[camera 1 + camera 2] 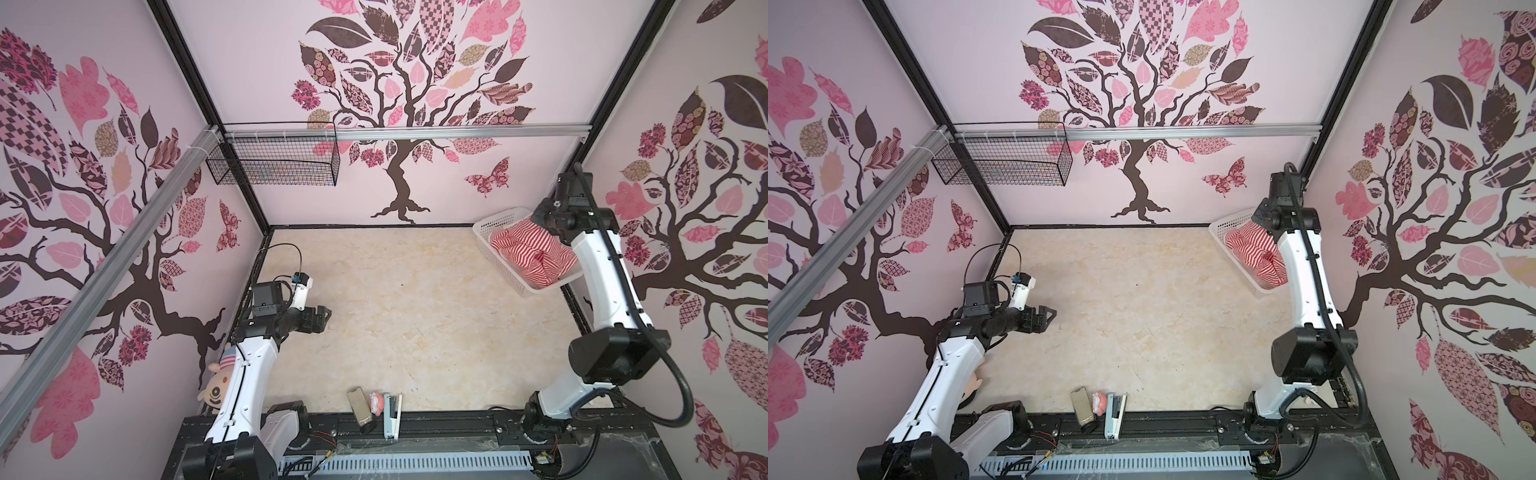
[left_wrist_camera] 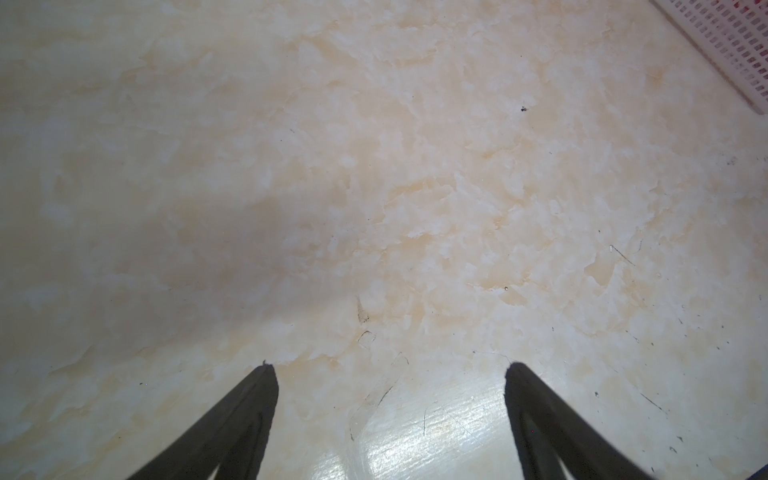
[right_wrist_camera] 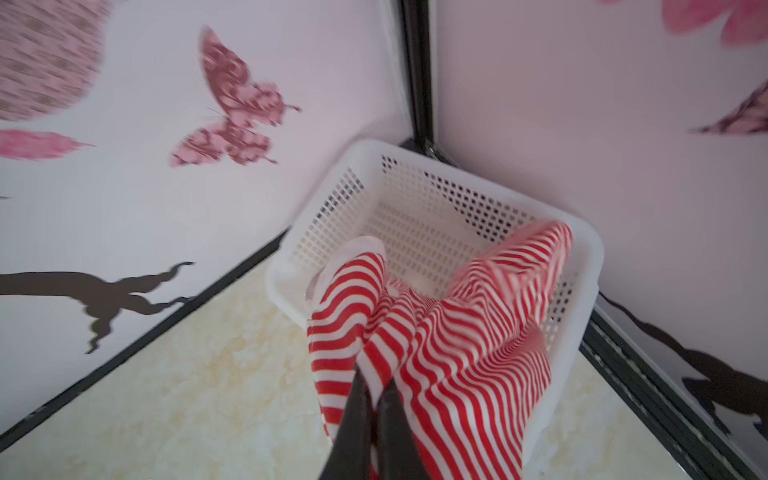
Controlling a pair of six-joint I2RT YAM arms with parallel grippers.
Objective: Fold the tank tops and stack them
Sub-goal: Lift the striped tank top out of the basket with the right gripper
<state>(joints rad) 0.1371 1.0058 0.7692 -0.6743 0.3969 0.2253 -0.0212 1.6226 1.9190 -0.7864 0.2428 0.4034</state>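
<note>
Tank top (image 1: pixel 528 257): one, red-and-white striped, bunched in the white perforated basket (image 1: pixel 496 222) at the table's (image 1: pixel 415 311) 2 o'clock corner, part draped over its rim.
Right fingers (image 3: pixel 351 428): together, pinching a fold of the striped cloth, as my right wrist view shows.
Left fingers (image 2: pixel 241 424): apart over bare table near 9 o'clock, holding nothing.
Key relation: from the left fingers the top lies toward 2 o'clock, well apart; my right arm (image 1: pixel 598 266) is at it, so the lift is its job.
Long axis: the heap runs roughly 11 to 5 o'clock along the basket; too crumpled to tell hem from straps.
Next, I judge: draw it clear of the rim, then carry it toward 8 o'clock to mid-table for spreading.
Risk: cloth may snag the rim and drag the basket.
</note>
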